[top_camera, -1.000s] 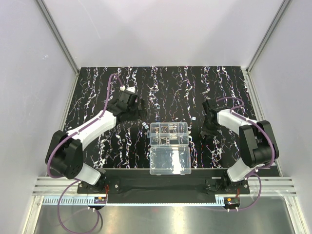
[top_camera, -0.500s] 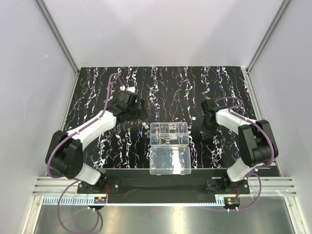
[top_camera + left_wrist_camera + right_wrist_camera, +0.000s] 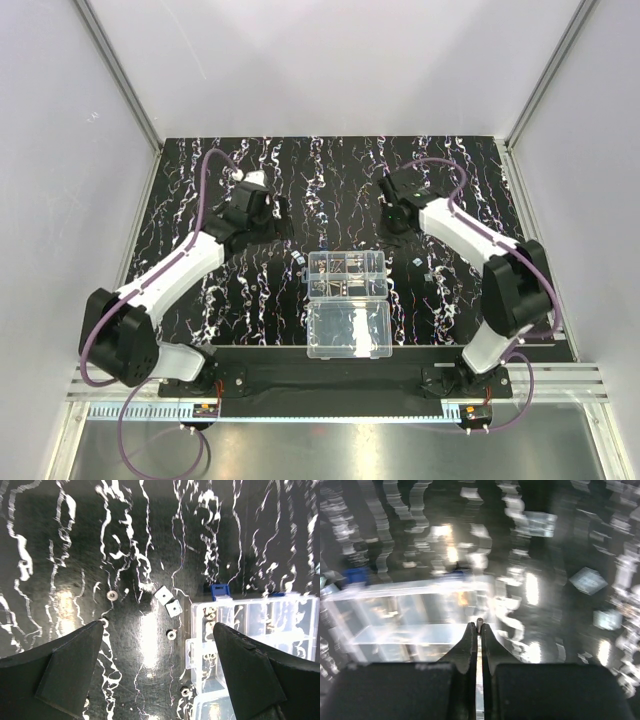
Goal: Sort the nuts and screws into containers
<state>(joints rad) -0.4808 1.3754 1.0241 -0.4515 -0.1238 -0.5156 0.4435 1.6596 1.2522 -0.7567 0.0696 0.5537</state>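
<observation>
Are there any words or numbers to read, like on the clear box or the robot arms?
None can be read.
organizer box: clear plastic, no label shows.
small white squares on the mat: look blank.
Right wrist view: too blurred to read anything.

Clear plastic box (image 3: pixel 347 274), glossy black mat (image 3: pixel 330 180)

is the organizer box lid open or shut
Open: the clear lid lies flat, swung out beside the divided cells, which are uncovered.
</observation>
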